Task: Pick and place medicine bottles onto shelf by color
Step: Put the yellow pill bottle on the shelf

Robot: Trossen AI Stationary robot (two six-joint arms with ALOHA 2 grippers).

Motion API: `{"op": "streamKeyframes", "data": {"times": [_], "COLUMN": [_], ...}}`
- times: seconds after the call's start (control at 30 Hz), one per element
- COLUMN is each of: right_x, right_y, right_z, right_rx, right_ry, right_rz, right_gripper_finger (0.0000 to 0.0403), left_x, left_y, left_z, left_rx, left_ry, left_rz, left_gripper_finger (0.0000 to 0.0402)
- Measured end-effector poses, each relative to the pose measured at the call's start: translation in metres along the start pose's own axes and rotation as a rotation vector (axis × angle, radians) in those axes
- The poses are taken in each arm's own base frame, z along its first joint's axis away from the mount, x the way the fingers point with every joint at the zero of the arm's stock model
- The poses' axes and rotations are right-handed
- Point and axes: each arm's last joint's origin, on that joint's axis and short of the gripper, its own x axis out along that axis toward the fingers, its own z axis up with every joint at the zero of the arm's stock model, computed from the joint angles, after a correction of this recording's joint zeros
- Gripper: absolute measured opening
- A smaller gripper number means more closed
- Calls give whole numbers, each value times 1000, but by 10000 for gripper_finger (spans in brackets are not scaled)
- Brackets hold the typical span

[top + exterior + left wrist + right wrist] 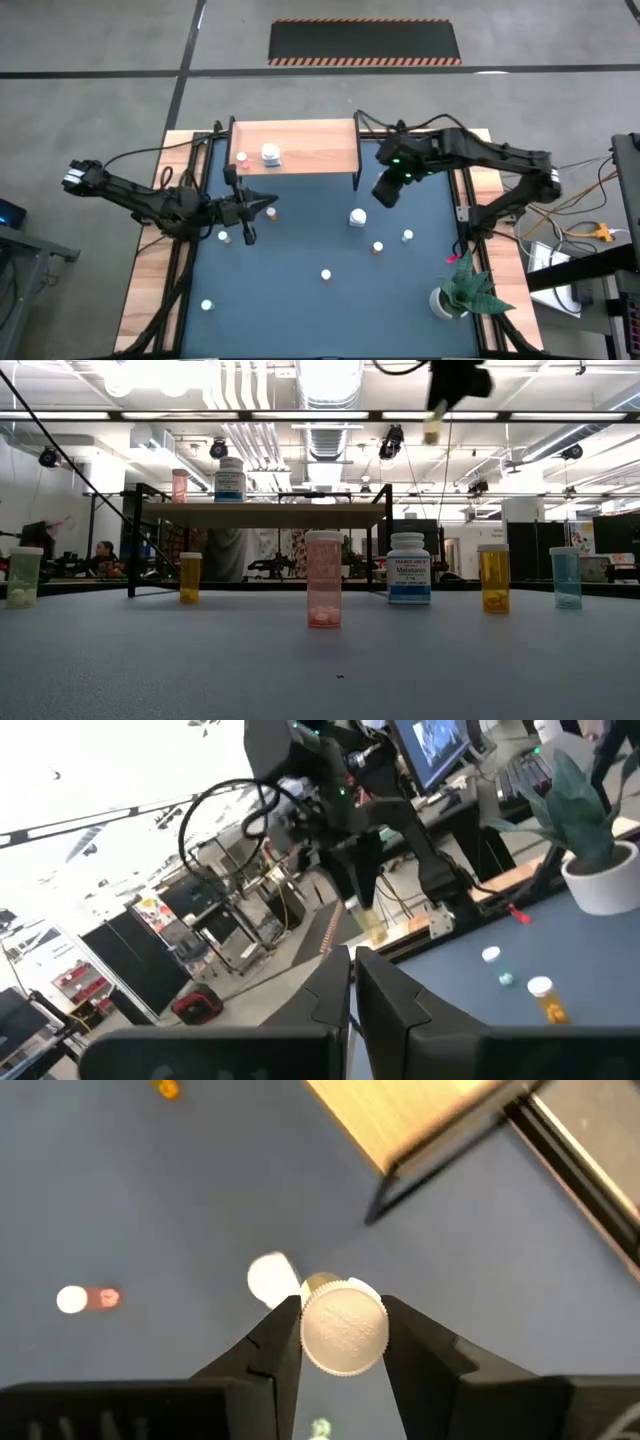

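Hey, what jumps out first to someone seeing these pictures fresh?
The right tool holds a white-capped bottle high above the dark mat, near the wooden shelf's right end. Two bottles already stand on the shelf's left part, and the left tool, shut, waits by its left front corner.

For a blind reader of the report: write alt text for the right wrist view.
The right gripper is shut on a medicine bottle, its ribbed white cap facing the camera, held above the dark mat. A corner of the wooden shelf shows beyond, and other small bottles stand on the mat below.
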Motion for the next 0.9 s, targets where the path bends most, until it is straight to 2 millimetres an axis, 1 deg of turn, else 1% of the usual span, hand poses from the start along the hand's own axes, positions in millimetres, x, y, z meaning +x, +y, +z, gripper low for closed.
{"op": "streamKeyframes", "data": {"times": [0.27, 0.4, 0.5, 0.63, 0.73, 0.9], "right_x": [32, 43, 52, 63, 72, 89], "right_y": [22, 32, 36, 35, 28, 8], "right_z": [52, 72, 84, 95, 99, 108], "right_rx": [-133, -187, -219, -235, -239, -221], "right_ry": [22, 36, 42, 58, 84, 111], "right_rz": [4, 5, 2, -16, -34, -67], "right_gripper_finger": [111, 111, 111, 110, 110, 110], "left_x": [2, 2, 2, 2, 2, 2], "left_y": [-4, -4, -4, -4, -5, -5], "left_z": [-3, -4, -4, -4, -4, -4], "left_rx": [19, 28, 29, 28, 29, 30], "left_ry": [24, 31, 32, 32, 32, 33], "left_rz": [-17, -22, -22, -22, -23, -24], "left_gripper_finger": [3, 3, 3, 3, 3, 3]}}
